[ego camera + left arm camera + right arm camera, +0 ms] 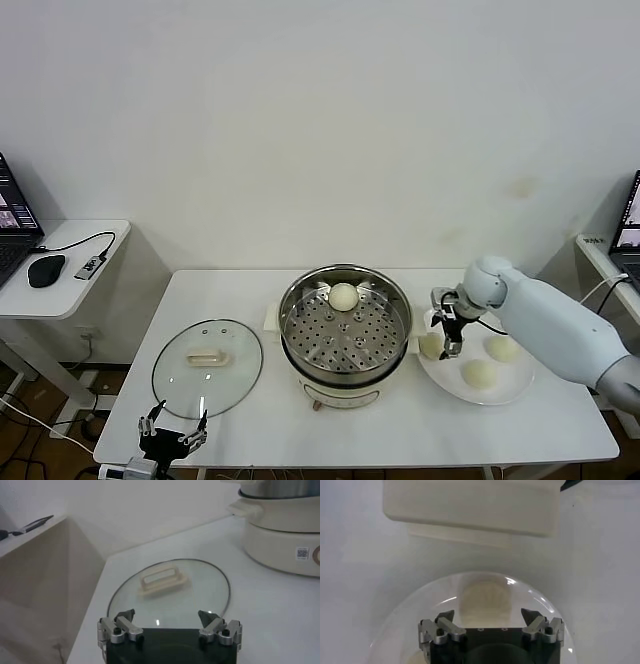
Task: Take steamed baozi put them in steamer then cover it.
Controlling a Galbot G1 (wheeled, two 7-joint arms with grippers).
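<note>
At the near edge of the white worktop [240, 420], the left tool [175, 428] hangs just off the front left corner with its fingers spread wide and nothing between them. Just beyond it the cover [207, 367] lies flat on the worktop, handle up; in the left wrist view the same cover [170, 592] sits right in front of the open left tool [167, 621], apart from it.

Further in, at the middle of the worktop, stands the steamer [344, 335], uncovered, with its perforated tray showing. One steamed baozi [343, 296] rests on the tray toward the far rim.

To the right of the steamer a white plate [500, 392] carries three more buns: one [431, 346] at the side nearest the steamer, one [479, 374] toward the front, and one [502, 348] on the outer side. The right tool [449, 341] points down over the plate, just above and beside the bun nearest the steamer, fingers fully apart and gripping nothing. In the right wrist view the open right tool [489, 620] frames that bun [485, 597] between its tips, with the plate's rim [415, 597] curving around it and the steamer's side handle [470, 505] beyond.
</note>
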